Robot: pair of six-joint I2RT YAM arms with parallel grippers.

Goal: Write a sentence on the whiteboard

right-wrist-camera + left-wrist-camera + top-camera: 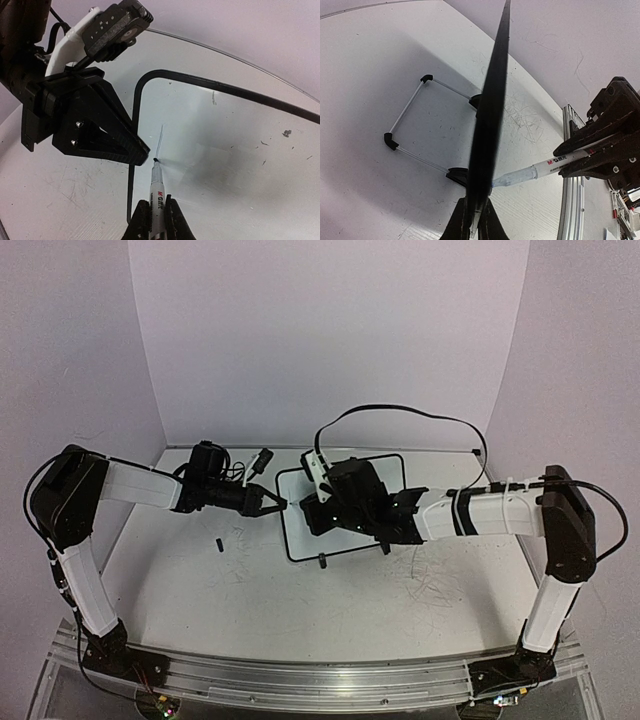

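Observation:
The whiteboard (345,540) lies propped at the table's middle; its white face fills the right wrist view (225,140). My left gripper (279,503) is shut on its left frame edge, seen edge-on in the left wrist view (492,100) between the shut fingers (462,222). My right gripper (315,508) is shut on a white marker (157,195) whose tip touches the board near that left edge. One thin blue stroke (160,140) runs up from the tip; no words of the sentence show. The marker also shows in the left wrist view (545,167).
A small black cap (218,543) lies on the scuffed table left of the board. The board's wire stand (410,125) rests on the table behind it. A black cable (420,412) loops above the back. White walls enclose three sides.

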